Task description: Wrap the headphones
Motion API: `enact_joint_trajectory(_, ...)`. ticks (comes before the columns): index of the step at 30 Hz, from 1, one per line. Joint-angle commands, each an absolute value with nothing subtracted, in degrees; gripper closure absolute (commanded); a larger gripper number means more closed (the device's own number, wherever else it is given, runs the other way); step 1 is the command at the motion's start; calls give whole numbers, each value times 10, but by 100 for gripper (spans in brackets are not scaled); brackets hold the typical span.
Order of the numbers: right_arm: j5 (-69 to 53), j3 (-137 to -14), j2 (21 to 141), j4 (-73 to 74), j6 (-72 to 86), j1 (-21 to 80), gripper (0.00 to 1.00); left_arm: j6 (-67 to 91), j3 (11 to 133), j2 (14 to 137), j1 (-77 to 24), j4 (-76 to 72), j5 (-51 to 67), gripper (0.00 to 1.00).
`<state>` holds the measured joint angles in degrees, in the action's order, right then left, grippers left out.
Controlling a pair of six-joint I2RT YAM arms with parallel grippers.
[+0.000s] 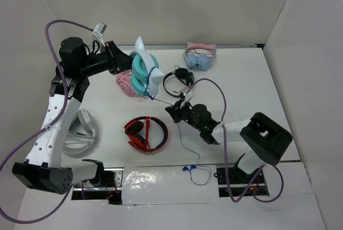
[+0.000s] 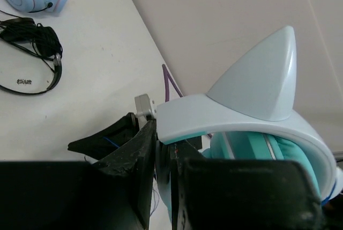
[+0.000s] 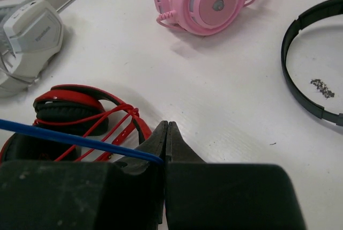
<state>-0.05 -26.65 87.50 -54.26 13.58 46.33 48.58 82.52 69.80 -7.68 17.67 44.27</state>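
We log L pincer (image 2: 163,152) clamped on the white headband (image 2: 241,120) of the headphones (image 1: 143,72), held up above the table (image 1: 252,96) at rear-left, just over the pink pair (image 1: 124,82). R pincer (image 3: 166,133) is pressed shut w/ the blue cable (image 3: 80,140) pinched between its tips, low over the table near the red pair (image 3: 69,109). Cable runs straight from headphones to R pincer, and the remainder trails to the table's front edge.

From my station I see a white table (image 1: 252,80) boxed in by plain off-white panels: a back wall (image 1: 177,5), a left wall (image 1: 21,37) and a right wall (image 1: 311,53). The light is soft and even, and shadows on the tabletop are faint. A dark seam (image 1: 236,46) runs along the table's far edge.
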Motion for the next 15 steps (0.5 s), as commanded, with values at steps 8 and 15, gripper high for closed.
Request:
enact_joint_trajectory(8, -34, -349, 857, -374, 169, 393, 100, 454, 801, 702, -81, 90, 577, 100)
enact_joint_trajectory(15, 76, -480, 803, -135, 145, 351, 100, 283, 782, 744, -134, 188, 429, 100)
